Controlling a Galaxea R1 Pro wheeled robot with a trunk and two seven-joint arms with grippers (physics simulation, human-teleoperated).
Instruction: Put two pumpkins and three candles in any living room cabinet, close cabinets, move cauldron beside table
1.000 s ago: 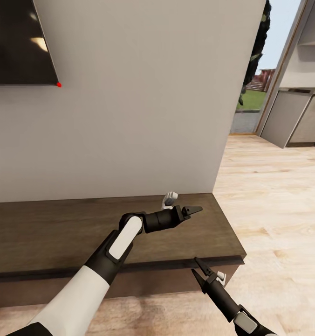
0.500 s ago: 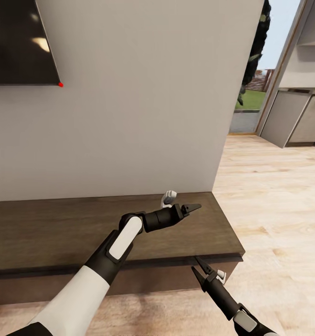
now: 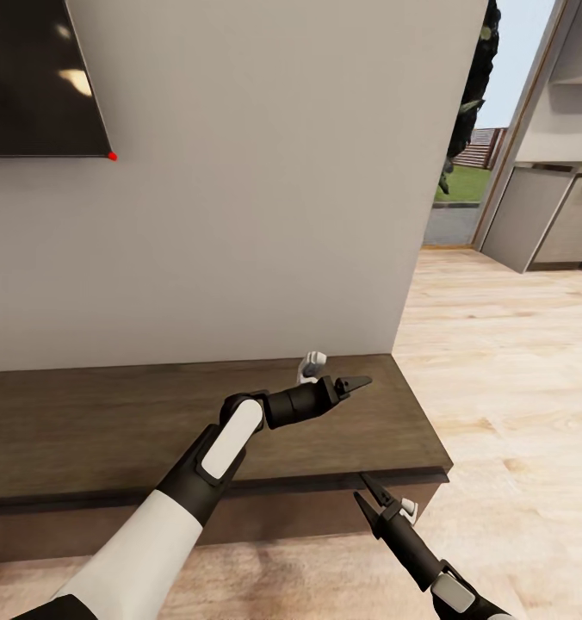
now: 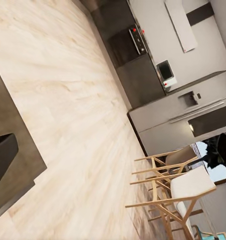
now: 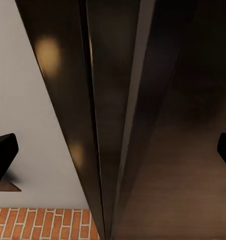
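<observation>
Hanging on the pale grey wall at far left was a glossy black television screen [image 3: 37,82]. Below it ran the long, low dark-brown wooden cabinet [image 3: 84,430], its grained top bare and its front shut. Over that top hovered the left gripper [image 3: 353,384], jaws spread open. Just before the cabinet's front edge, the right gripper [image 3: 367,498] pointed up, jaws spread and empty. Light plank flooring [image 3: 515,362] stretched right toward grey kitchen units [image 3: 554,220].

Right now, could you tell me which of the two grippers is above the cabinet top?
The left gripper: it hovers over the cabinet top, open. The right gripper sits lower, open, at the cabinet's front edge.
</observation>
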